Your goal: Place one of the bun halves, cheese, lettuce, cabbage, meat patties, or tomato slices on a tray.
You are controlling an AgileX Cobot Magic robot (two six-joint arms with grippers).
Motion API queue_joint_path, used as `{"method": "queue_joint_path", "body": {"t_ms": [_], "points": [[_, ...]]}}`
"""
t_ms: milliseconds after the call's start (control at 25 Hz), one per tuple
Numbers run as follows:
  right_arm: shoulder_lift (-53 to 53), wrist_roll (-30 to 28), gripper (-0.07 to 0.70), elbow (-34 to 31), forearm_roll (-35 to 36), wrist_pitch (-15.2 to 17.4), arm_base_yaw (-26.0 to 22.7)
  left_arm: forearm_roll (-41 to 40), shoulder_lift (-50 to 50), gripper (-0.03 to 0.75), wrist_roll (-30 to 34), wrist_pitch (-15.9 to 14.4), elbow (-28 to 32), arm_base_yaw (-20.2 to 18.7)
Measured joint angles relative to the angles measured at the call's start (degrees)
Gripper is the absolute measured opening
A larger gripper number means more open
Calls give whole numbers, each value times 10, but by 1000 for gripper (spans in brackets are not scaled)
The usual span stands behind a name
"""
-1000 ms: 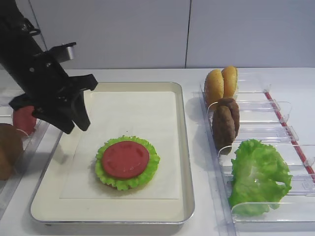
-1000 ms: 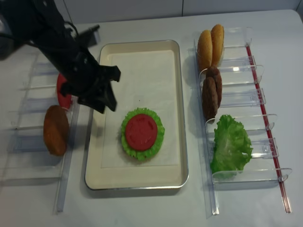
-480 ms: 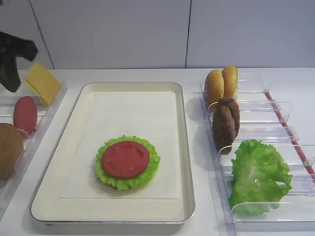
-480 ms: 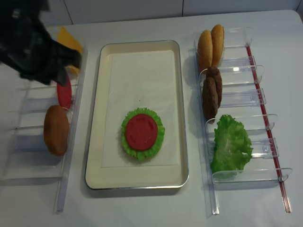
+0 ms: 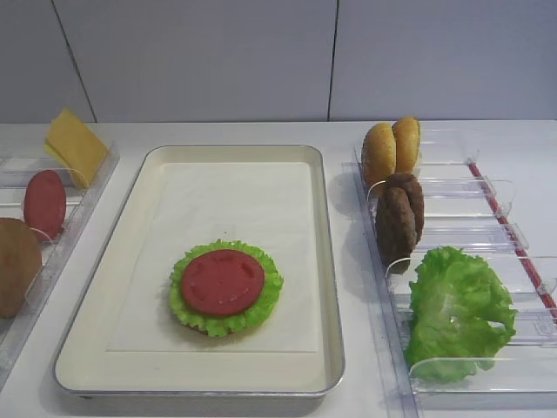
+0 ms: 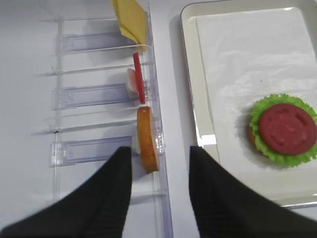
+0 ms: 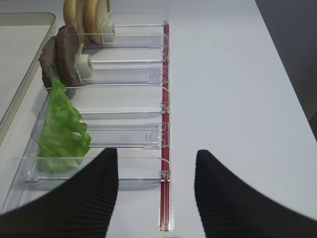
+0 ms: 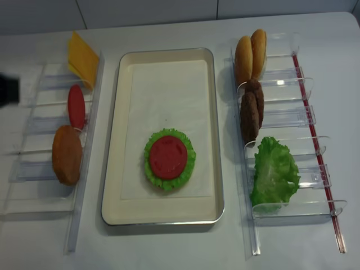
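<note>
The cream tray (image 5: 331, 261) holds a round lettuce leaf (image 5: 265, 300) with a red tomato slice (image 5: 222, 281) lying flat on top. In the left bins stand the cheese (image 8: 82, 58), a second tomato slice (image 8: 76, 107) and a bun half (image 8: 67, 154). In the left wrist view my left gripper (image 6: 161, 148) is open high above those bins; the bun half (image 6: 147, 139) shows below the gap, untouched. My right gripper (image 7: 156, 153) is open and empty near the loose lettuce (image 7: 62, 131). Bun halves (image 5: 392, 150) and meat patties (image 5: 399, 218) stand in the right bins.
Clear plastic bins (image 8: 39, 129) run along the tray's left side and more (image 8: 287, 118) along its right, edged by a red strip (image 7: 165, 99). A dark blurred piece of the left arm (image 8: 8, 89) shows at the left edge. White paper (image 5: 235, 200) lines the tray.
The left arm has pulled back from over the tray's left side, out to the left and out of the first exterior view. The tomato slice stays on the lettuce.
</note>
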State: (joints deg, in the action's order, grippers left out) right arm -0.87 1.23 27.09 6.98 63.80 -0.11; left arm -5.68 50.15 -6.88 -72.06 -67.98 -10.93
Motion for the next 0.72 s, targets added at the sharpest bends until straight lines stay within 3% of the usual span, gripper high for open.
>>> {"method": "queue_joint_path", "body": {"t_ms": [360,720], "points": [[0,-1,378,0,0,0,0,3,-265,286,31,-8,140,0],[0,-1,378,0,0,0,0,49,-424,269,82,-12,259,0]]}}
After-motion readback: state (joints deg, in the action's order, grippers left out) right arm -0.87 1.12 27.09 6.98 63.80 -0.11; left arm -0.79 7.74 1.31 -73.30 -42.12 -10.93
